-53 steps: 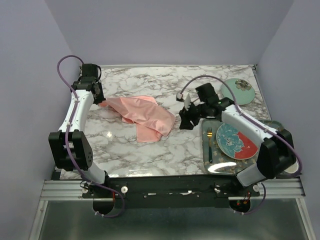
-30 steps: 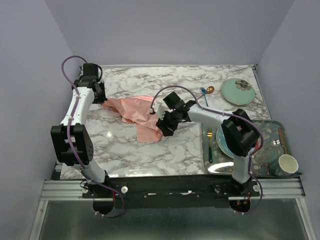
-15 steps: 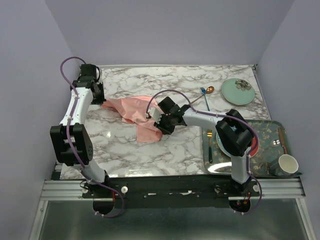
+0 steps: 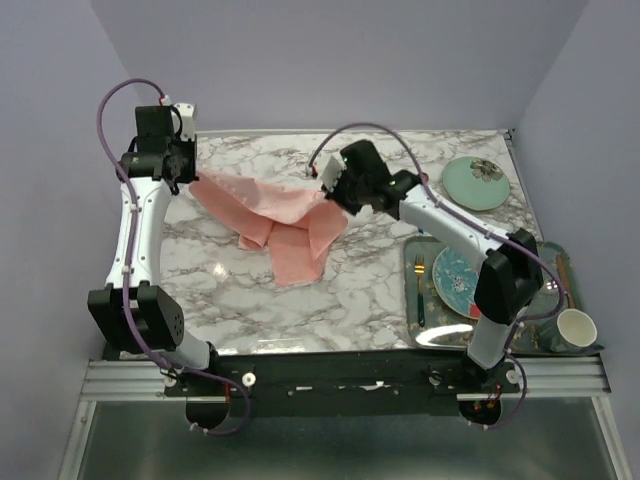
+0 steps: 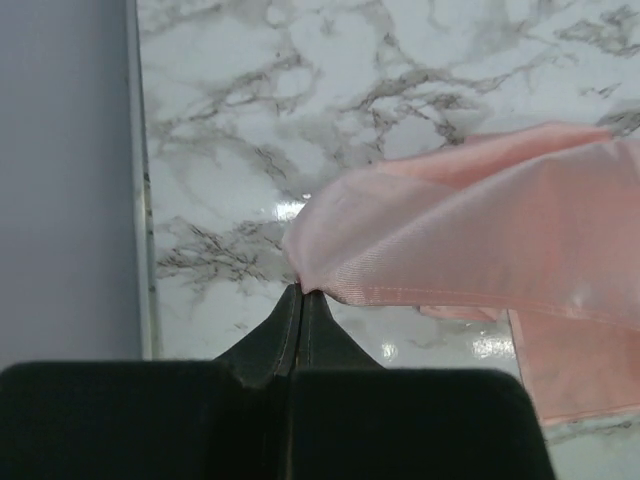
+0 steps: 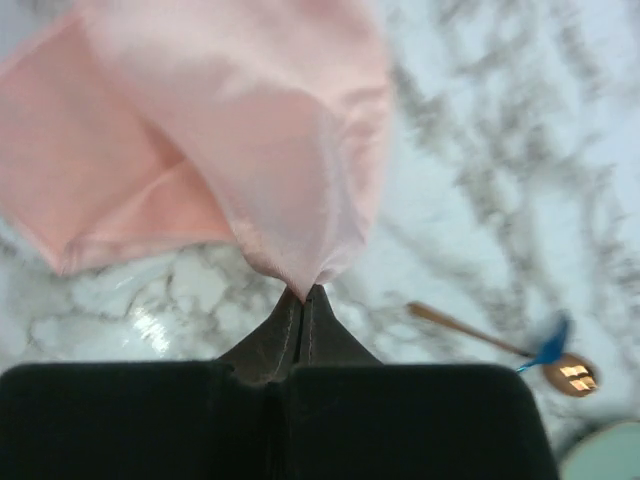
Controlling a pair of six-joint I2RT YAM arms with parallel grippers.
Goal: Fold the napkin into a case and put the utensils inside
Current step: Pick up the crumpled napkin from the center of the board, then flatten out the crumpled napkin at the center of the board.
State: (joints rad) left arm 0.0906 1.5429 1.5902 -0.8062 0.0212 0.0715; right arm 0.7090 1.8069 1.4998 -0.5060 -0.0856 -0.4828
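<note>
Napkin strung betw grippers over table, long axis L-R, middle sagging. Left gripper pinching left corner, right gripper pinching right corner. Spoon nearer right one.

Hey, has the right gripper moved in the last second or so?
Yes. The right gripper, shut on the napkin, has gone toward the far edge of the table, away from the tray, lifting that corner.
</note>
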